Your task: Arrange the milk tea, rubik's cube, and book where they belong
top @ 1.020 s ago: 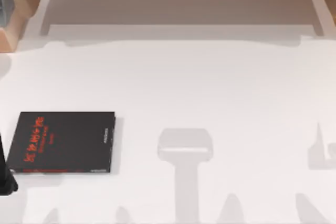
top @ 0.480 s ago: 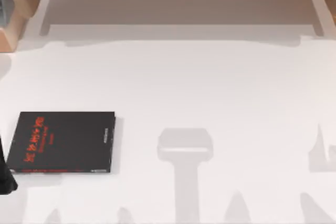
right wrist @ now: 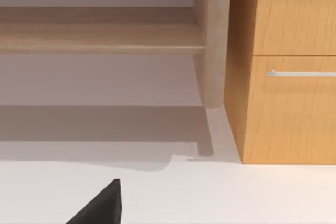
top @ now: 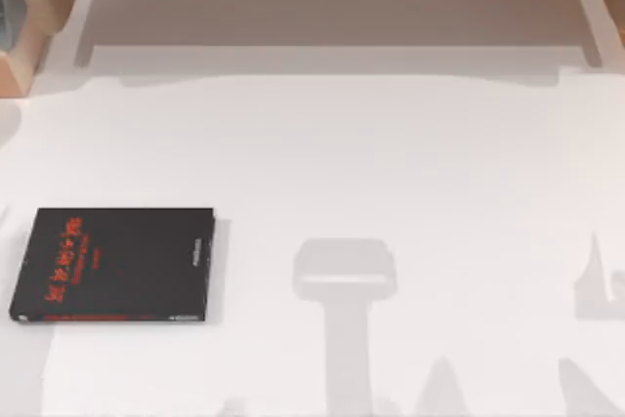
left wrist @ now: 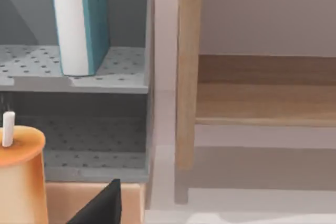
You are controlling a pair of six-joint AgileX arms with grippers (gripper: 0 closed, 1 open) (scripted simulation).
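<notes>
From my left gripper [left wrist: 105, 203] the book [left wrist: 81, 22] stands upright on the grey shelf [left wrist: 105, 74] ahead, milk tea [left wrist: 18, 177] in front of the shelf, not stowed on it; finger spread indeterminable; black book [top: 112, 264] flat on table [top: 391, 163].

Two books: one flat black book with red characters [top: 112, 264] lying on the white table [top: 391, 173], and one light-blue book with a white edge strip [left wrist: 81, 22] (upright on a grey perforated shelf [left wrist: 105, 72]). One orange milk tea cup [left wrist: 18, 177]. One wooden drawer cabinet [right wrist: 286, 66].
</notes>
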